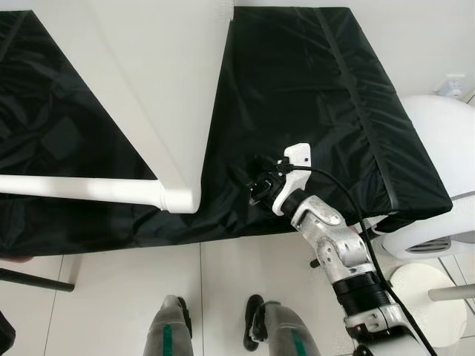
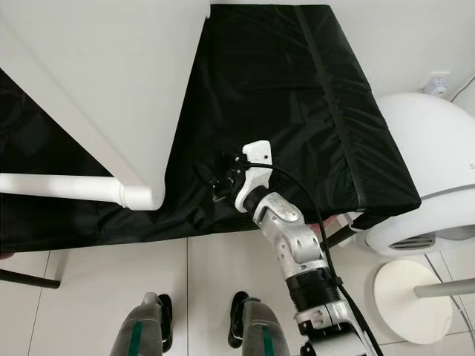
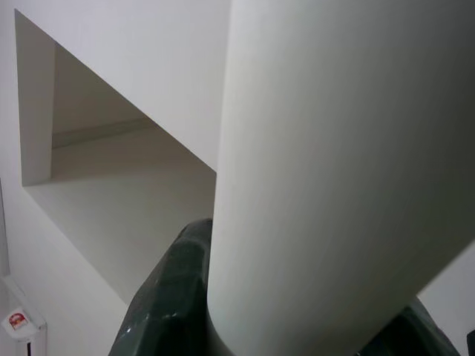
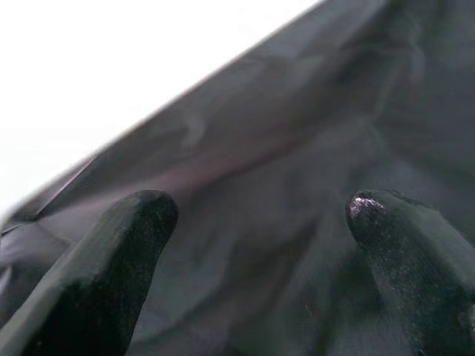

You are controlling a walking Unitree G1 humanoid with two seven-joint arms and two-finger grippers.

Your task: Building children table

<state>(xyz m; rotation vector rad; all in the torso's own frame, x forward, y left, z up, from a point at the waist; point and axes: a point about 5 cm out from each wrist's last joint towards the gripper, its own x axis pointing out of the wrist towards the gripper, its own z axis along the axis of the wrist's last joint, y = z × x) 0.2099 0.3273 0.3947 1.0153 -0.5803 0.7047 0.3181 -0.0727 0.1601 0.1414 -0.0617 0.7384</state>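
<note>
Fingers of the left gripper (image 3: 297, 337) clasp the white table leg (image 3: 341, 170). Right gripper (image 4: 256, 215) gapes empty over black cover (image 4: 297, 133); better to steady the tabletop (image 1: 148, 67) between its jaws.

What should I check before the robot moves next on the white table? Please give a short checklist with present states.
1. Right gripper open, nothing between fingers: ok.
2. Right gripper over the black cover, apart from the white table panel: ok.
3. Left gripper closed around the white table leg: ok.
4. Leg fully seated in the panel corner: cannot tell.
5. Robot's feet standing on the floor tiles, short of the cover: ok.
</note>
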